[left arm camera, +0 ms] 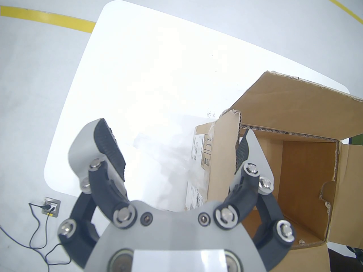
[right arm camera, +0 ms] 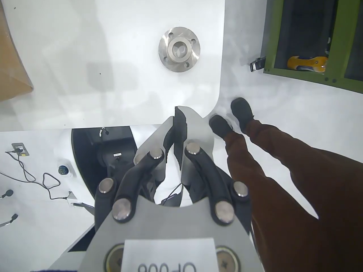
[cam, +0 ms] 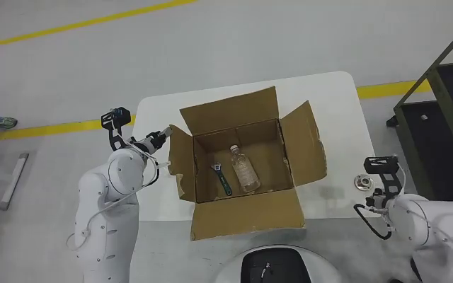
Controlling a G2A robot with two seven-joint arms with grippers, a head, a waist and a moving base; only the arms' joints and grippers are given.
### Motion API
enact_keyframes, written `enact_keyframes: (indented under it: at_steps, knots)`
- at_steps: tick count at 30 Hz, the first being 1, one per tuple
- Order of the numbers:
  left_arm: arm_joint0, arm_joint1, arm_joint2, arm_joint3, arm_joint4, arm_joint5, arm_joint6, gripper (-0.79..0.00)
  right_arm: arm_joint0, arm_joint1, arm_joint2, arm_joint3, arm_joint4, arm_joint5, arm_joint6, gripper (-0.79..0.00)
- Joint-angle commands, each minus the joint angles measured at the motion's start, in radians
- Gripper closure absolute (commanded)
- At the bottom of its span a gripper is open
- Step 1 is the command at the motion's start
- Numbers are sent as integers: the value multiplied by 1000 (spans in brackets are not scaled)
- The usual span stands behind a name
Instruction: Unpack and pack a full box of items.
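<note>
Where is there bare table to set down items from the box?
Bare table lies beyond the box's far flap and outside its right flap, down to the flange. Crowded: the left strip, where the left gripper meets the flap.

We find print in two places, and none of it is plain enough for us to read. On the outer side wall of the cardboard box (left arm camera: 306, 176), a white label (left arm camera: 202, 154) carries fine lines of type and a small pictogram with upward arrows. A second label (left arm camera: 195, 196) sits lower on the same wall. On the mount behind the right gripper (right arm camera: 179, 116), a white tag (right arm camera: 169, 254) bears dark characters, upside down and cut off at the edge.
</note>
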Motion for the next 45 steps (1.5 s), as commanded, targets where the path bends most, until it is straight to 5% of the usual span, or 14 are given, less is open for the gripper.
enact_keyframes:
  at_steps: [1,10,15,26,28,29,30,45]
  knots:
    - [0,0,0,0,0,0,0,-785,13,4,9,-1,-34,-53,-17,0]
    - [0,0,0,0,0,0,0,-785,186,28,72,58,-34,-302,51,0]
    - [0,0,0,0,0,0,0,-785,242,43,12,168,-24,-444,51,0]
    - [0,0,0,0,0,0,0,-785,291,69,-72,288,-12,-435,51,0]
    - [0,0,0,0,0,0,0,-785,288,75,-78,293,-4,-437,51,-95]
    - [0,0,0,0,0,0,0,-785,285,78,-79,291,-8,-442,51,-292]
    - [0,0,0,0,0,0,0,-785,283,80,-78,286,-8,-440,51,-785]
    - [0,0,0,0,0,0,0,-785,265,83,-70,289,7,-451,4,-785]
